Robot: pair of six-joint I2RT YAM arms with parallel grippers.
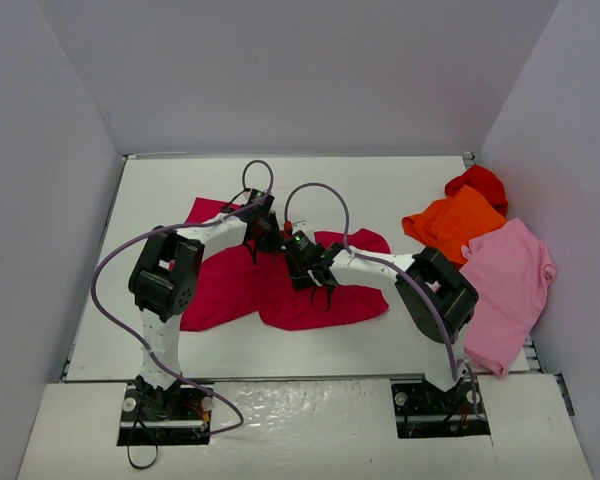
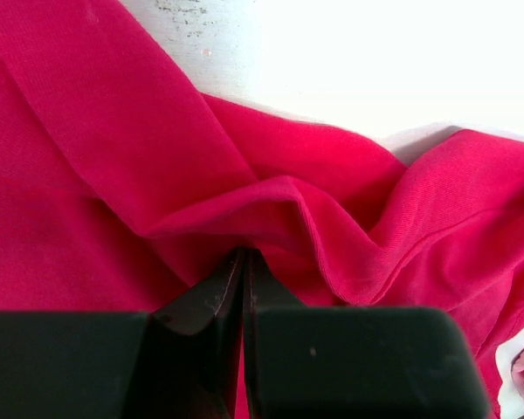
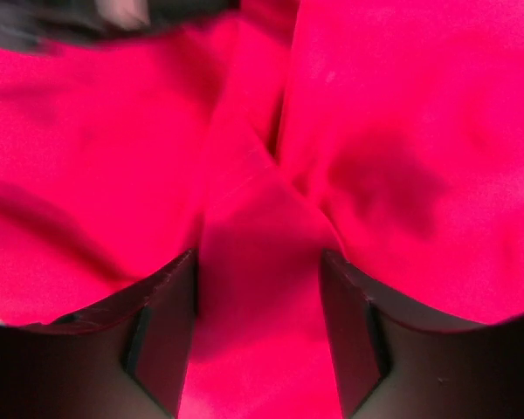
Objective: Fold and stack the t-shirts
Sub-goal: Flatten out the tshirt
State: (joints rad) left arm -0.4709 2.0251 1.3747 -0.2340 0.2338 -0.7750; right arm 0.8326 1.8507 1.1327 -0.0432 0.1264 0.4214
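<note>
The large crimson t-shirt (image 1: 220, 285) lies rumpled across the middle of the table. My left gripper (image 1: 267, 235) is at its upper middle, shut on a raised fold of the crimson t-shirt (image 2: 87, 175); the black fingertips (image 2: 231, 279) meet at the fold. My right gripper (image 1: 310, 270) sits just beside it, low over the same shirt. In the right wrist view the gripper (image 3: 258, 262) is open, and a ridge of crimson cloth (image 3: 402, 113) runs between the two spread fingers (image 3: 170, 314).
At the right side of the table lie an orange t-shirt (image 1: 455, 225), a bright red t-shirt (image 1: 478, 183) behind it, and a light pink t-shirt (image 1: 510, 285) hanging over the right edge. White walls enclose the table. Purple cables loop above both arms.
</note>
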